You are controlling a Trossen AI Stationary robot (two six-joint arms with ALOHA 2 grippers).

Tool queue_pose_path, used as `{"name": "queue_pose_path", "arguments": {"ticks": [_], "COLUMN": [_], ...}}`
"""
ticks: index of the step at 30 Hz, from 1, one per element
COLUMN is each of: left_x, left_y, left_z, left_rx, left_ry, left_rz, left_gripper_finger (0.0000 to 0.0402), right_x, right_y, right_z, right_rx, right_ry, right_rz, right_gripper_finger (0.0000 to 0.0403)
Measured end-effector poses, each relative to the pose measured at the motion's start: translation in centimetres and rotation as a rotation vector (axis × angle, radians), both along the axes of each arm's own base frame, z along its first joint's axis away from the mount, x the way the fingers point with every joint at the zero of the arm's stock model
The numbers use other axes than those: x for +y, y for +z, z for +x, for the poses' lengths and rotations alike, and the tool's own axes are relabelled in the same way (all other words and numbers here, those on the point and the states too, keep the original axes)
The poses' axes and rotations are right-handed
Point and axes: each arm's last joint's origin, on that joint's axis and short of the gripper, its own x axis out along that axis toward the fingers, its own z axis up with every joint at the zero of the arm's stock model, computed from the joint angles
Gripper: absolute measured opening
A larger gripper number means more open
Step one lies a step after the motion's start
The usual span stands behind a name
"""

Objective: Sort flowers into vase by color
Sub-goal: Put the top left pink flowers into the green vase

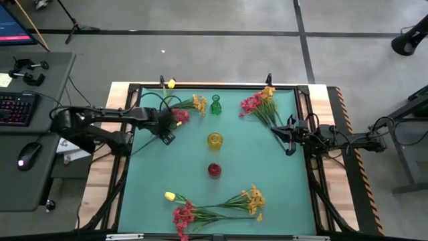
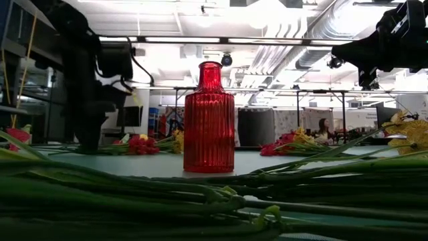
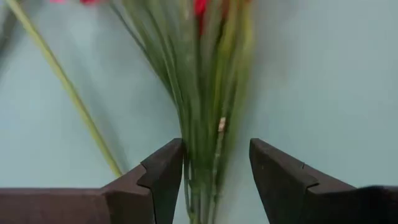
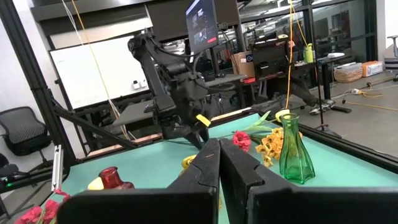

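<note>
Left claw (image 3: 214,177) low over worktop (image 1: 281,181), fingers apart astride green stems (image 3: 205,112) of flowers (image 1: 179,115) at far left, not clamped. Right claw (image 4: 219,163) closed, empty, raised at right edge. Green vase (image 1: 215,106), yellow vase (image 1: 214,140), red vase (image 1: 214,170) in middle line.

Workstation and lab clutter surrounding the green table

A keyboard (image 1: 15,108) and a mouse (image 1: 23,159) are lying on the grey desk (image 1: 40,80) beside the table, while a monitor (image 4: 201,23) is glowing on a stand across the room, an office chair (image 4: 23,137) is sitting near a whiteboard (image 4: 93,71), and ceiling ducts (image 2: 321,27) are running overhead.
</note>
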Motion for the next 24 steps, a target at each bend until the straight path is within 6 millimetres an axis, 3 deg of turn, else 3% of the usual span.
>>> {"name": "queue_pose_path", "arguments": {"ticks": [7,11,14,19,24], "left_x": [0.7,0.9,0.7,-0.1,-1.5], "left_y": [-1.5,-1.0,0.3,3.5,7.4], "left_z": [0.4,0.8,1.0,0.8,0.1], "left_rx": [0.064,0.052,0.037,-0.054,-0.211], "left_ry": [0.006,-0.029,-0.051,-0.062,-0.067], "left_rz": [-0.019,0.011,0.092,0.165,0.197], "left_gripper_finger": [0.0175,0.0166,0.0131,0.0026,0.0014], "right_x": [0.0,0.0,0.0,0.0,0.0], "right_y": [0.0,0.0,0.0,-0.1,-0.1], "right_z": [0.0,0.0,0.0,0.0,0.0], "right_rx": [0.000,0.000,0.004,0.006,0.013], "right_ry": [0.000,0.000,0.000,0.000,0.000], "right_rz": [0.000,0.000,-0.001,0.000,-0.001], "right_gripper_finger": [0.0000,0.0000,0.0000,0.0000,0.0000]}}
